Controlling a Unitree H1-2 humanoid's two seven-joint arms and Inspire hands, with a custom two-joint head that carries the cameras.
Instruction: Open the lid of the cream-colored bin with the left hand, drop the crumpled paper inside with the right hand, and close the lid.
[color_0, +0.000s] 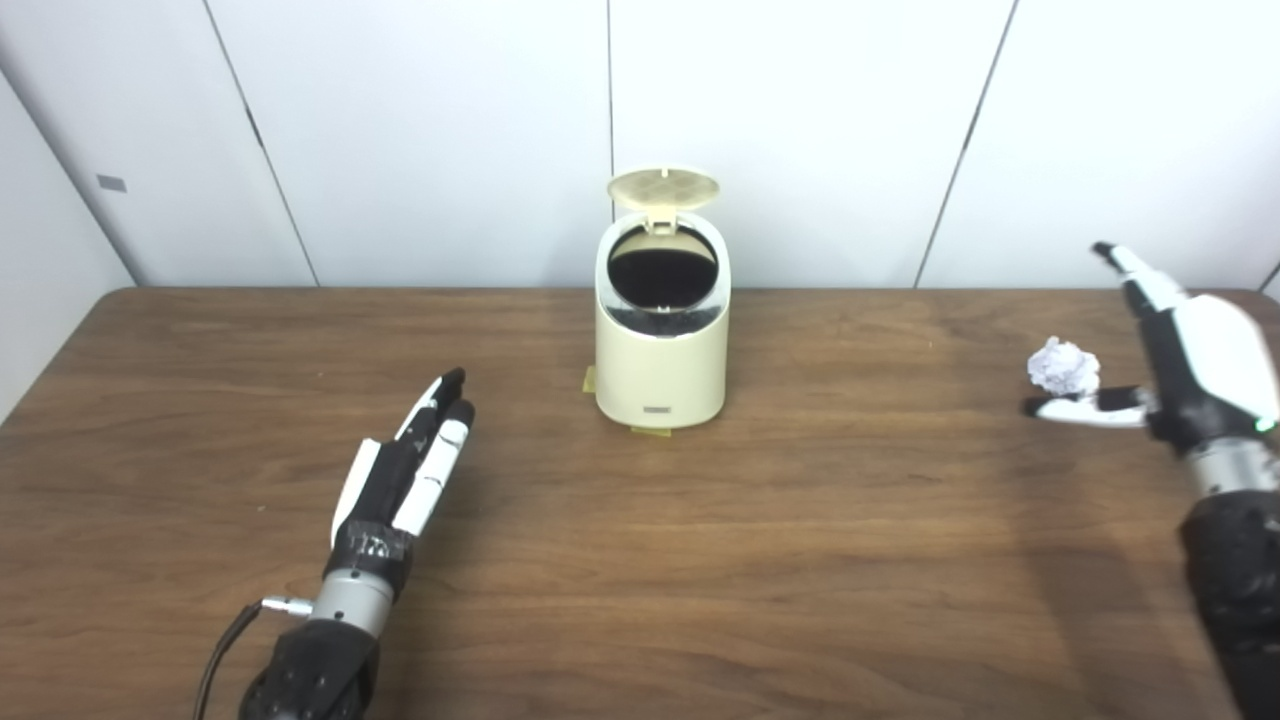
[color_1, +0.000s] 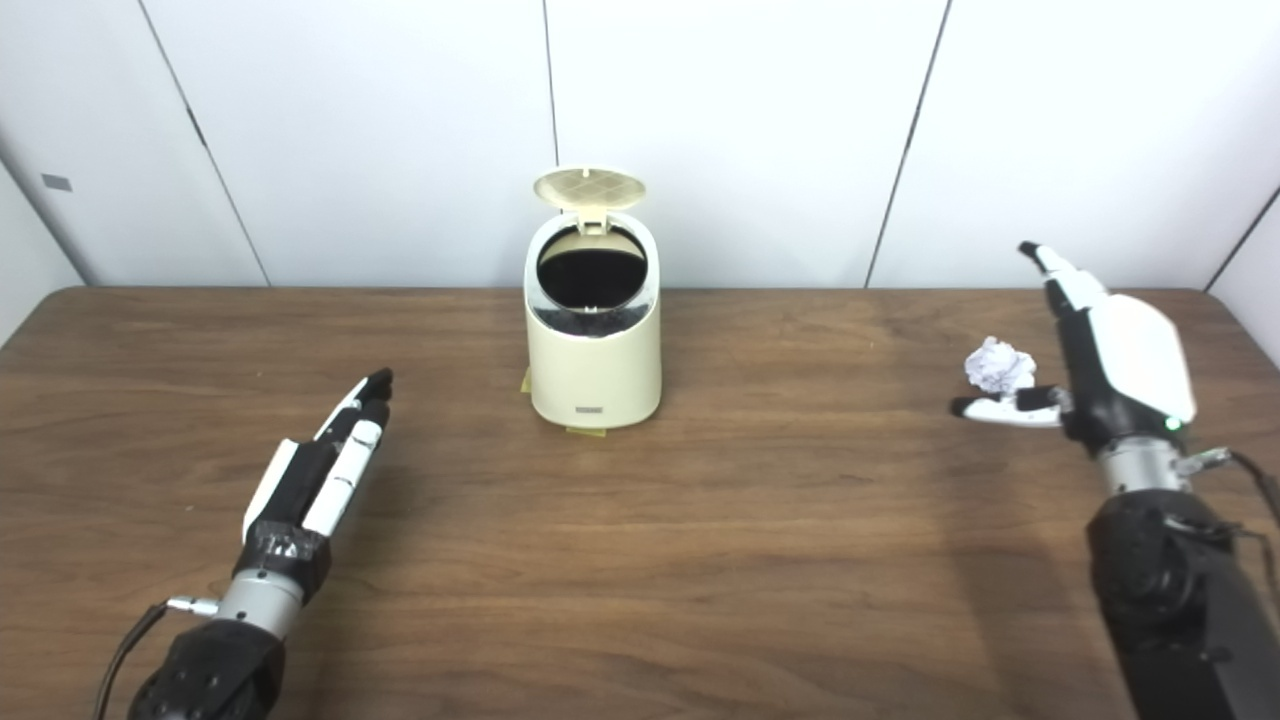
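The cream-colored bin stands upright at the back middle of the table, its round lid swung up and its dark mouth showing. A crumpled white paper ball lies on the table at the far right. My right hand hovers just right of the paper, open, fingers stretched up and away and thumb pointing left beneath the ball, holding nothing. My left hand hovers above the table, well to the left of the bin and nearer me, open with its fingers straight and together, empty.
The brown wooden table fills the lower view. White wall panels rise directly behind its far edge. Small yellowish tape tabs show at the bin's base.
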